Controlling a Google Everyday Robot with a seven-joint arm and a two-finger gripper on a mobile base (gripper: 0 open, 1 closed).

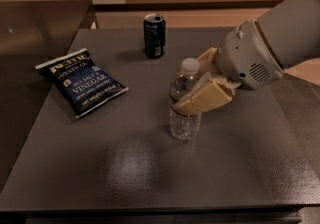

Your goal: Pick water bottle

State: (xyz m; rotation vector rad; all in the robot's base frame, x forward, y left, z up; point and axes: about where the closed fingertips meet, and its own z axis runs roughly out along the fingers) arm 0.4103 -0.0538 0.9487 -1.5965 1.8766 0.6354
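Dark grey and faintly speckled, the bench (125, 173) carries three things. Farthest left lies a navy bag of sea salt and vinegar crisps (80, 83), flat on its back and turned at an angle. Toward the far edge, a little right of it and well apart, a dark blue soda can (154, 35) stands upright with its top open. Right of centre, nearer the camera, stands the water bottle (185, 124), white cap up and its clear ribbed base on the bench. The claw (189, 84) has closed in around the bottle's middle. One cream finger (205, 99) lies slantwise across the front, covering the label, and the other shows behind, beside the cap. The pale grey arm (270, 43) reaches in from the right edge.
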